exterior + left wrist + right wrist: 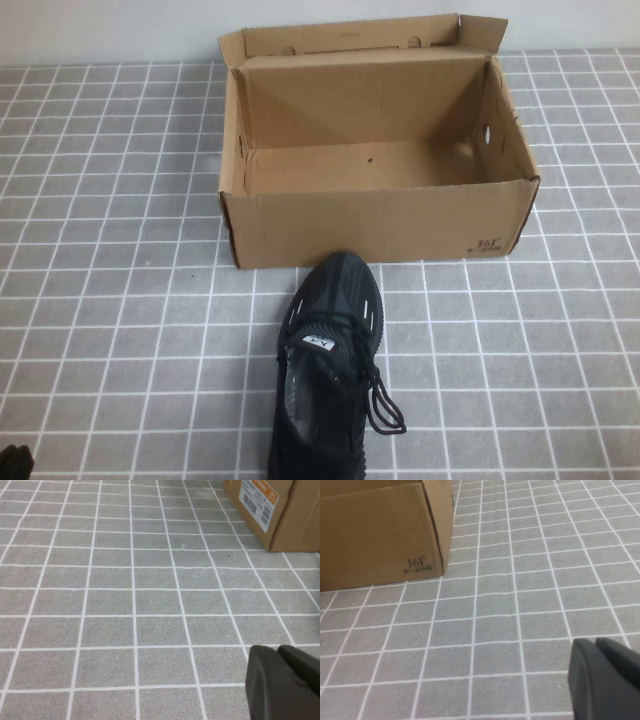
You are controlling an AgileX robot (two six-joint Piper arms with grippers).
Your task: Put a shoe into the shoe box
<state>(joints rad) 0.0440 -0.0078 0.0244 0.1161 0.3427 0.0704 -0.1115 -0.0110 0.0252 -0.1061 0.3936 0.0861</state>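
We find the shoe (333, 375) lying on the grey tiled table (110, 300), toe just short of the open shoe box (375, 222). The left gripper (280, 680) is clenched and empty, the box's labelled corner well beyond it. The right gripper (602, 675) is likewise clenched, holding nothing, the box's printed corner well ahead.

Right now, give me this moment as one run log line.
shoe: on table, toe at shoe box front wall | box: open, empty | left gripper: shut, parked, holding nothing | right gripper: shut, parked, holding nothing
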